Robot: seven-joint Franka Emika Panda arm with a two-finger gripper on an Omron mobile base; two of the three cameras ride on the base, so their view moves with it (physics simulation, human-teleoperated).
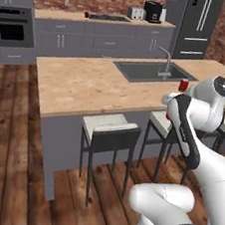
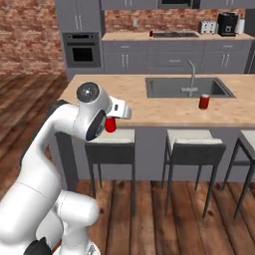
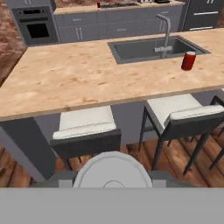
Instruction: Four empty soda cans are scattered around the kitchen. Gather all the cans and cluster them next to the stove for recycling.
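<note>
Far stove (image 2: pixel 174 35): on the back worktop, one soda can (image 2: pixel 151 34) just left of it, likely already gathered.
Hand (image 2: pixel 110 124): clamped on a red soda can (image 2: pixel 110 125), carried upright in front of the island worktop (image 2: pixel 134 112), above a stool (image 2: pixel 110 139); its silver top (image 3: pixel 113 170) faces the hand camera.
Sink (image 2: pixel 187 87): sunk in the island.
Loose can (image 2: pixel 204 101): upright just in front of the sink, not yet collected.

Upright red soda can (image 3: pixel 188 61) beside sink, held red can (image 2: pixel 110 124), distant stove (image 2: pixel 174 35)
</note>
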